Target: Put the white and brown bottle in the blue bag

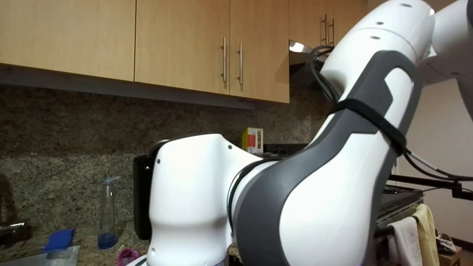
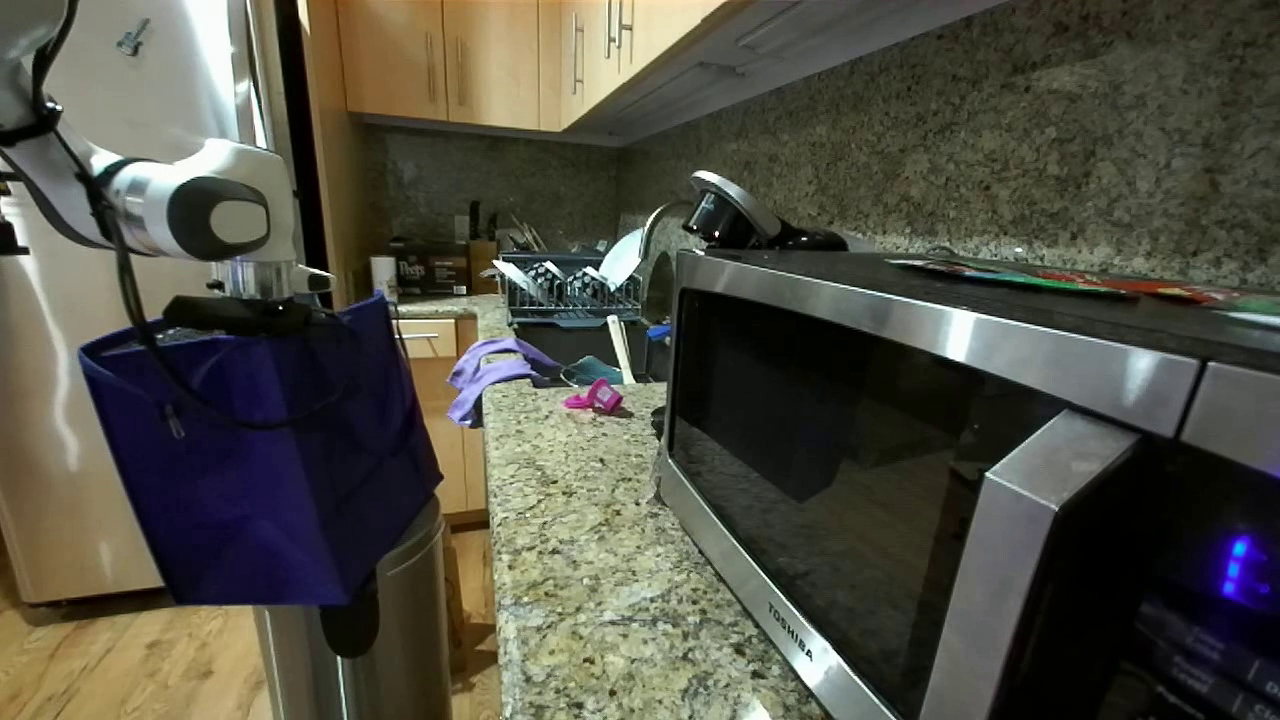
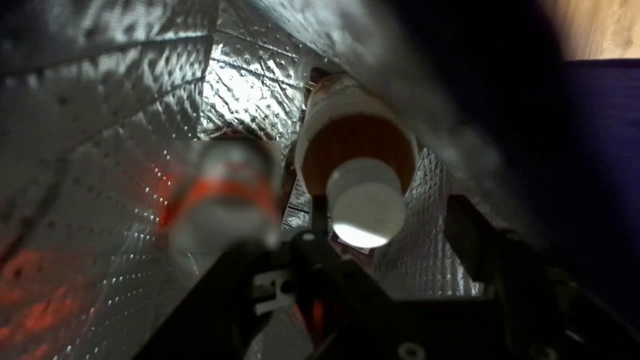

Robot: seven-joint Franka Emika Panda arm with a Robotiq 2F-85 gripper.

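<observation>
Our gripper (image 3: 390,215) is down inside the blue bag (image 2: 230,480), and its two fingers (image 3: 467,240) stand apart, spread wider than the white cap (image 3: 367,212) between them in the wrist view. That cap belongs to the white and brown bottle (image 3: 357,140), which we see nearer the left finger of that view; whether the finger touches it, we cannot tell. From between the fingers the bottle runs on past their tips, brown band and then white body, deeper into the bag beside its silver lining (image 3: 250,82). Left of the fingers we find a blurred shape (image 3: 225,200) with an orange band, too unclear for us to name.

In an exterior view the bag's walls hide the fingers from us, and the arm (image 2: 215,200) stands above them. Below the gripper we see a trash can (image 2: 415,620), partly covered by the bag. Right of the gripper, well apart, are a counter (image 2: 580,550) and then a microwave (image 2: 850,390).
</observation>
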